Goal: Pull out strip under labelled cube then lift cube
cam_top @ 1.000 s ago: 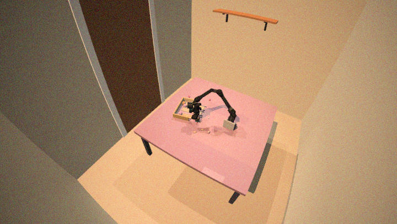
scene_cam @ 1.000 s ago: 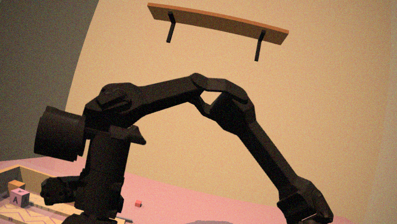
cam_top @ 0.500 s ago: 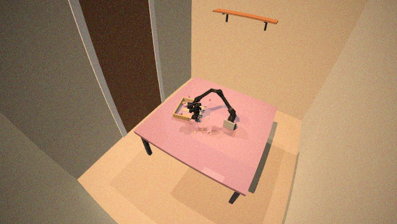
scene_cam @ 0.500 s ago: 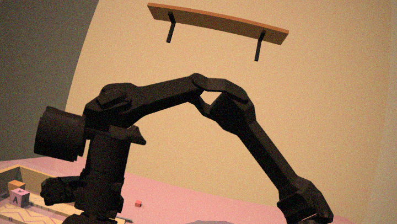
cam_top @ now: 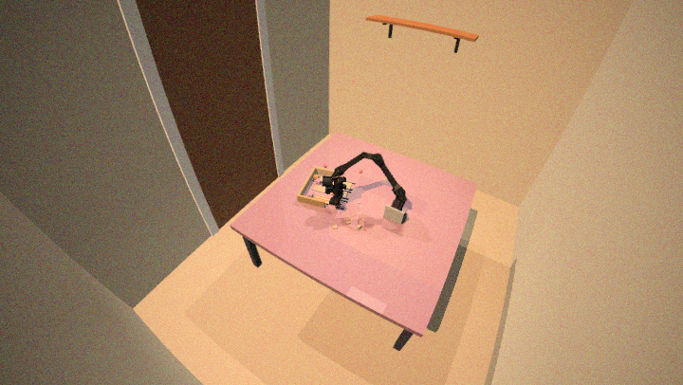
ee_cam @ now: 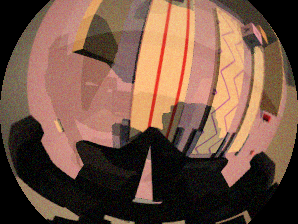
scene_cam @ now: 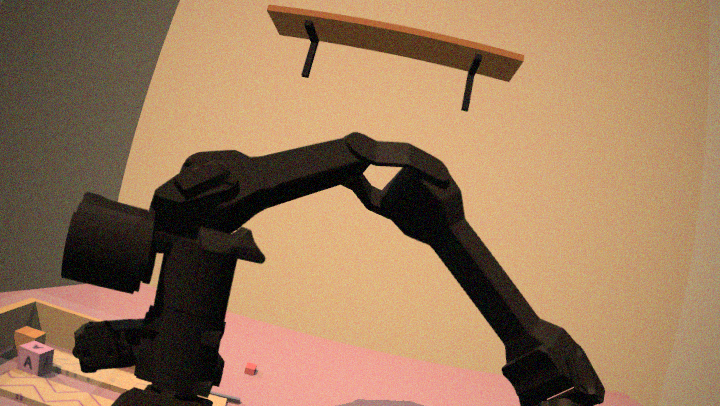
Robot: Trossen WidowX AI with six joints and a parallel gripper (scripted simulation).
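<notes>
The end effector (ee_cam: 149,137) is fully closed, its fingers pressed together at the near ends of the strips in the tray (scene_cam: 55,315). Nothing can be made out between them, though a thin tab there could be hidden in the distorted wrist view.

The labelled cube (scene_cam: 34,357) is seen in the exterior view at the tray's far end, sitting upright, its "A" face turned toward that camera. An orange cube (scene_cam: 29,335) is set just behind it. The labelled cube is not lifted and is well apart from the fingers.

In the wrist view, 3 strips are plainly told apart: a red-lined strip (ee_cam: 166,63), a zigzag strip (ee_cam: 233,76) and a plain strip. Their long axes run side by side, straight away from the end effector toward the tray's far wall. The zigzag strip carries a small block at its far end; this is the labelled cube.

The task is judged to be in its 1st stage: the pull is unfinished, and the pick and lift are left to be done.
</notes>
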